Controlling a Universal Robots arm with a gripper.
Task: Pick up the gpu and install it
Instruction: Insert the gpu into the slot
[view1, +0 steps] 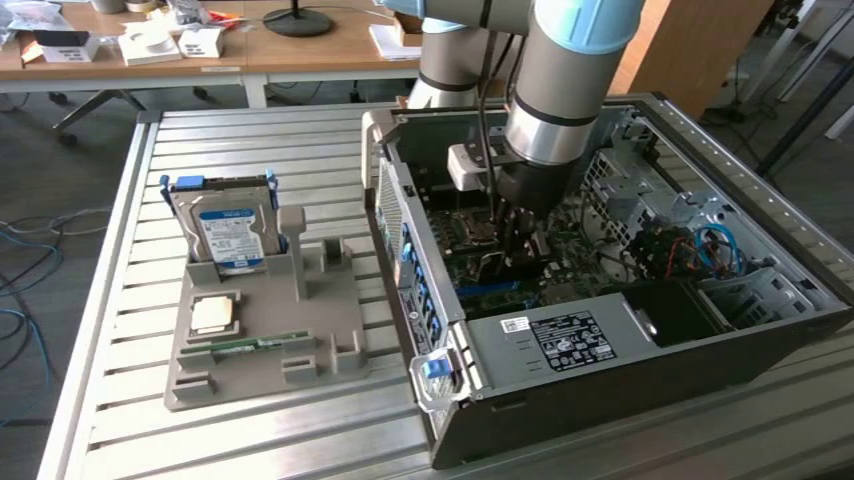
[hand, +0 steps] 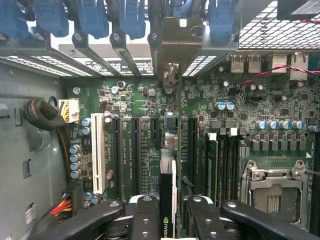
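Black two-fingered gripper (hand: 167, 210) is clamped on the gpu (hand: 167, 200), a thin black expansion card seen edge-on between the fingers (hand: 145, 212), green logo on its upper edge. The arm reaches down into the open dark-grey metal computer case (view1: 747, 330), gripper (view1: 514, 235) low over the green motherboard (hand: 150, 115). Directly below and ahead of the gripper, the card stands in line with a black expansion slot (hand: 155, 129), its bracket end toward the rear grille. Judged step: insertion. Seating calls for a straight, square press; whether the edge has entered the slot cannot be told.
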